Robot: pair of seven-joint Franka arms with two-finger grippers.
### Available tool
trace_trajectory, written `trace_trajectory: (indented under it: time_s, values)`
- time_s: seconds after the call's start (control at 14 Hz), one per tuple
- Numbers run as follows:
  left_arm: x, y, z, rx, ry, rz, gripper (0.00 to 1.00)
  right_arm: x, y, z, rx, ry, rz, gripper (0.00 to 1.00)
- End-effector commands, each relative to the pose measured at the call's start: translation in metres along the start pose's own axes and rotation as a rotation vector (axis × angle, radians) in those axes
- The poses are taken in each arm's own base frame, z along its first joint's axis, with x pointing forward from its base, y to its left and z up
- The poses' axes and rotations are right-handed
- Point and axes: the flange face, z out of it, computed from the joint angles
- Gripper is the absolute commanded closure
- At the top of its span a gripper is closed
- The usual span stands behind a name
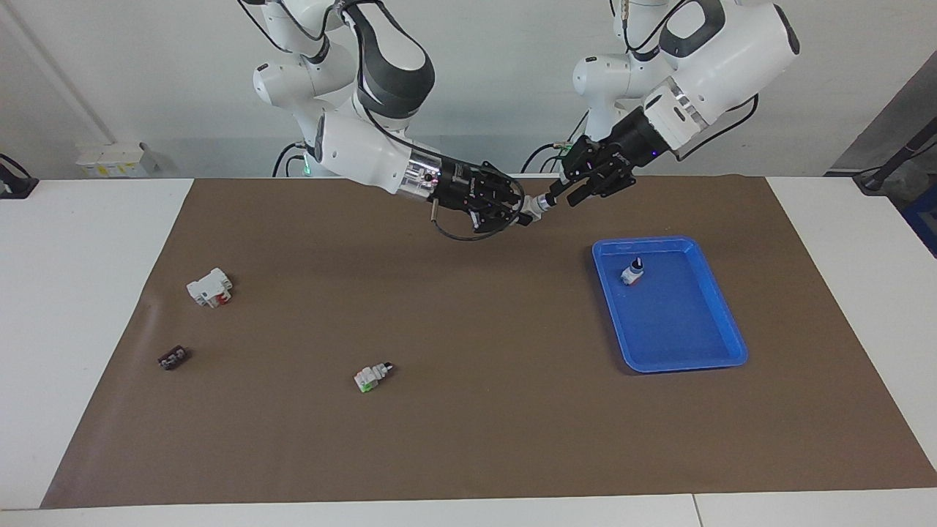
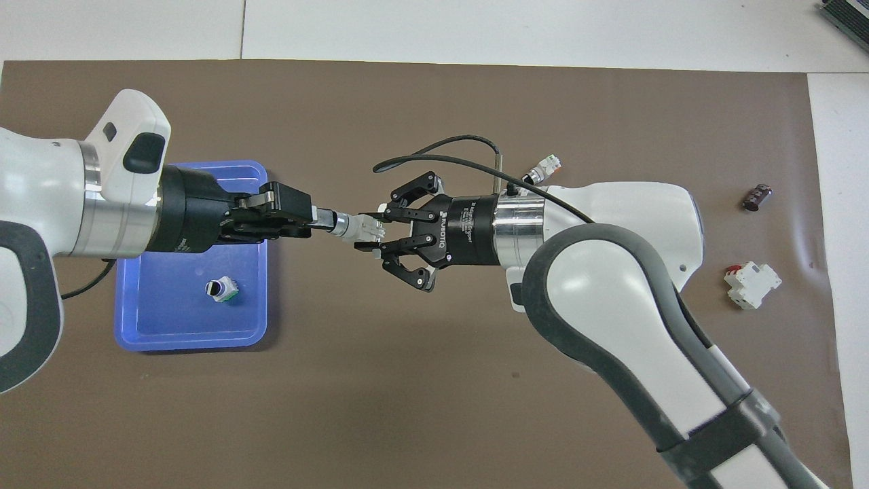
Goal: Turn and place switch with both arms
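Brown matting covers the white table [image 1: 88,307], and a shallow blue plastic tray [image 1: 721,315] sits toward the left arm's end of it.

From the facing camera, a small selector switch [image 1: 536,207] with a white body, silver collar and black knob hangs in the air between the two grippers, well above the mat and nearer the robots than the tray. Its long axis runs along the line joining them: knob end toward the left gripper [image 1: 562,193], body end toward the right gripper [image 1: 516,214]. A second switch of the same kind [image 1: 632,272] stands in the tray. A third [image 1: 372,377] lies loose on the mat, well away from the tray toward the right arm's end, with a larger white block with a red part [image 1: 210,288] and a tiny black terminal strip [image 1: 173,357].

From overhead, the left gripper's jaws are closing on the knob. The right gripper's jaws are closed on the white body. Turning looks like the step in hand, and needs the body held fast.
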Motion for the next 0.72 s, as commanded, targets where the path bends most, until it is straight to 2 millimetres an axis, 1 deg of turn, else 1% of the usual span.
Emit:
trace_trajectory:
  time_s: [0.0,0.07,0.14,0.21,0.36,0.43,0.57,0.64]
  values:
    - [-0.006,0.0067,0.0021,-0.015,0.012,-0.005,0.71,0.0001,-0.0008,-0.0033,0.003,-0.012,0.015,1.0]
    - [-0.006,0.0067,0.0021,-0.015,0.012,-0.005,0.74,0.0001,-0.0008,-0.0033,0.003,-0.012,0.015,1.0]
    - [-0.0066,0.006,0.0031,-0.012,0.005,0.005,0.81,0.0001,-0.0008,-0.0033,0.003,-0.012,0.015,1.0]
    - [-0.0064,0.0059,0.003,-0.01,0.007,0.007,0.84,0.0004,-0.0014,-0.004,0.005,-0.012,0.015,1.0]
    - [-0.0062,0.0054,0.0033,-0.01,0.009,0.002,0.87,0.0001,-0.0008,-0.0033,0.003,-0.012,0.015,1.0]
    - [-0.0067,0.0046,0.0026,-0.008,0.01,0.003,0.9,0.0001,-0.0008,-0.0033,0.003,-0.012,0.015,1.0]
    - [-0.0075,0.0034,0.0038,-0.007,0.007,-0.005,1.0,-0.0001,-0.0021,-0.0049,0.007,-0.013,0.015,1.0]
    - [-0.0076,0.0034,0.0034,-0.007,0.01,-0.007,1.0,-0.0004,-0.0016,-0.0042,0.005,-0.013,0.014,1.0]
